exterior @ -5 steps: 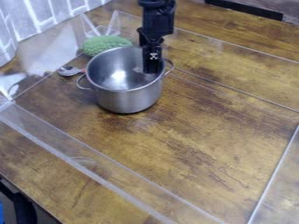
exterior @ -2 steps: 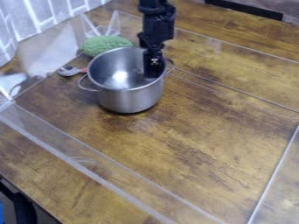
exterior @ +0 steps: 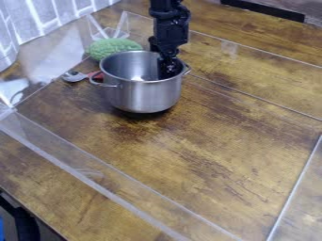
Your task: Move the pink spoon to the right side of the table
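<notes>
A steel pot [exterior: 136,85] stands on the dark wood table [exterior: 214,151] at the back left. My gripper [exterior: 169,66] comes down from above onto the pot's right rim. Its jaws straddle the rim, one finger inside the pot, and look closed on it. The grey metal bowl and a small reddish-pink bit of the handle of the pink spoon [exterior: 79,75] show, just left of the pot by its left handle, apart from the gripper. The rest of the handle is hidden.
A green knobbly item [exterior: 113,46] lies behind the pot. Crumpled white cloth [exterior: 44,58] lies at the back left edge. Clear glossy strips [exterior: 88,160] cross the tabletop. Bare wood spreads to the right and front of the pot.
The pot has shifted slightly back and right with the gripper at its rim, and now sits level instead of tipped toward the camera. The reddish bit has stayed in place.
</notes>
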Robot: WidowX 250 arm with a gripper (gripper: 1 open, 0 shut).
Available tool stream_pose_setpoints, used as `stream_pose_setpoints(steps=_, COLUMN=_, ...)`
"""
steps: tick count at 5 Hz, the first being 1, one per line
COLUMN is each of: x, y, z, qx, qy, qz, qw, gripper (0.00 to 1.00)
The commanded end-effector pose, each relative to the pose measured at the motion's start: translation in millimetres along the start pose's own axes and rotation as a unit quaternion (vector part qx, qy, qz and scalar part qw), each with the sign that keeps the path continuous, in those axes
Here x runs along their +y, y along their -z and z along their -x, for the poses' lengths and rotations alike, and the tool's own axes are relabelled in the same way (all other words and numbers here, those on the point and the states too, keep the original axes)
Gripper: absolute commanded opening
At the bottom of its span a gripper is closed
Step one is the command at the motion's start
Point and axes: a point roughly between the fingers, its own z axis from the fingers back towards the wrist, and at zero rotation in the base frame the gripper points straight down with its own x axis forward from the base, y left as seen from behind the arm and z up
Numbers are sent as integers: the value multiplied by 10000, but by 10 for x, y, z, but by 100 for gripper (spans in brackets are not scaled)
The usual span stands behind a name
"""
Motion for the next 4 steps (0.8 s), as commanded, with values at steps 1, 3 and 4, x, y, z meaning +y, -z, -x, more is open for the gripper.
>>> stream_pose_setpoints(steps=1, x=16, y=-247, z=68, qx=-161, qy=-133, qz=-159, qw=9997, gripper=0)
stream_pose_setpoints(steps=3, x=40, y=-226, z=97, qx=-221, qy=-424, qz=-66, qw=9988, gripper=0)
stream_pose_setpoints(steps=4, x=7, y=-225, z=100, qx=-227, qy=-323, qz=-31, qw=9992, gripper=0)
